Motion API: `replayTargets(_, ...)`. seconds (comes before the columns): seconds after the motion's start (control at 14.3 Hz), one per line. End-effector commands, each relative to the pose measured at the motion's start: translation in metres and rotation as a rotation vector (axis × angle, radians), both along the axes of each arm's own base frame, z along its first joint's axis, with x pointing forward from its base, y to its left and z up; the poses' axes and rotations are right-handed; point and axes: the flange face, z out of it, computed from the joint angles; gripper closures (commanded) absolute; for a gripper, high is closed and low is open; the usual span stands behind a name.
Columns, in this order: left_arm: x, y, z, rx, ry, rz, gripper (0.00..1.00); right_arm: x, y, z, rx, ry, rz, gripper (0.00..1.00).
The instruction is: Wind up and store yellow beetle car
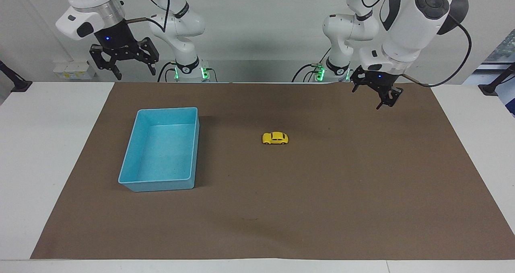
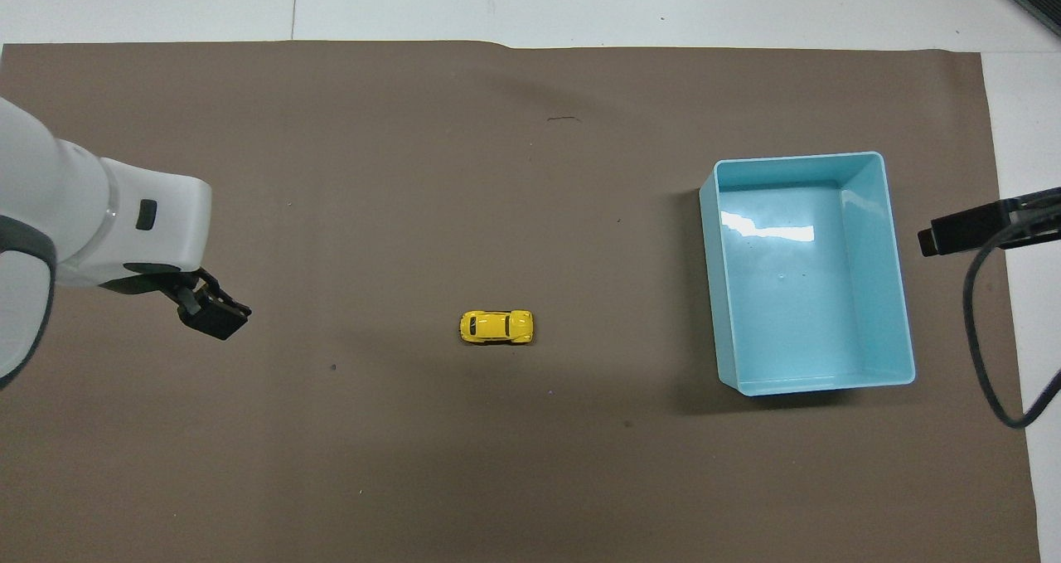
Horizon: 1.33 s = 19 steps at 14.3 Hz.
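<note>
- The yellow beetle car (image 1: 275, 138) (image 2: 496, 327) stood on its wheels near the middle of the brown mat (image 1: 305, 208) (image 2: 414, 173), lying crosswise to the robots, and nothing touched it.
- The blue tray (image 1: 127, 160) (image 2: 903, 314) sat on the same mat, well apart from the car toward the right arm's end of the bench (image 1: 36, 152) (image 2: 580, 3), with nothing inside it.
- The tray's long sides ran away from the robots, and the car lay level with the half of it nearer to them.
- The left tool (image 1: 380, 95) (image 2: 211, 314) hung in the air over the mat on the left arm's side, well apart from the car, pointing down at a slant; its fingers were apart.
- The right tool (image 1: 124, 62) was held high over the bench at the right arm's end, well clear of the tray, its two fingers spread wide and gripping nothing.
- In the overhead view only a dark tip of the right tool (image 2: 961, 231) showed, just beside the tray's outer wall, with a black cable (image 2: 982, 331) looping under it.
</note>
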Motion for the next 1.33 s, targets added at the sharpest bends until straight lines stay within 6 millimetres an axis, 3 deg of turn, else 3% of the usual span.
replayTargets(0.0,-0.009,-0.018,-0.007,-0.017,-0.024,-0.073,0.0,-0.007,-0.002,0.001,0.001,0.01,-0.016,0.0)
replayTargets(0.35,-0.012,-0.037,-0.04,-0.042,-0.076,-0.283,0.0,-0.007,-0.002,0.001,0.003,0.01,-0.016,0.0)
replayTargets(0.63,-0.016,-0.102,-0.097,-0.053,-0.114,-0.391,0.0,-0.007,-0.001,0.001,0.001,0.01,-0.015,0.0)
replayTargets(0.7,-0.012,-0.112,-0.118,-0.048,-0.099,-0.403,0.0,-0.007,-0.002,0.001,0.001,0.01,-0.016,0.0)
replayTargets(0.84,-0.019,-0.151,-0.155,-0.045,-0.085,-0.464,0.0,-0.007,-0.001,0.001,0.001,0.01,-0.015,0.0)
replayTargets(0.98,-0.021,-0.166,-0.173,-0.051,-0.107,-0.488,0.0,-0.007,-0.002,0.001,0.001,0.01,-0.016,0.0)
replayTargets(1.12,-0.038,-0.202,-0.204,-0.05,-0.101,-0.548,0.0,-0.007,-0.001,0.001,0.001,0.01,-0.015,0.0)
replayTargets(1.26,-0.043,-0.206,-0.22,-0.054,-0.115,-0.541,0.0,-0.007,-0.002,0.001,0.001,0.01,-0.016,0.0)
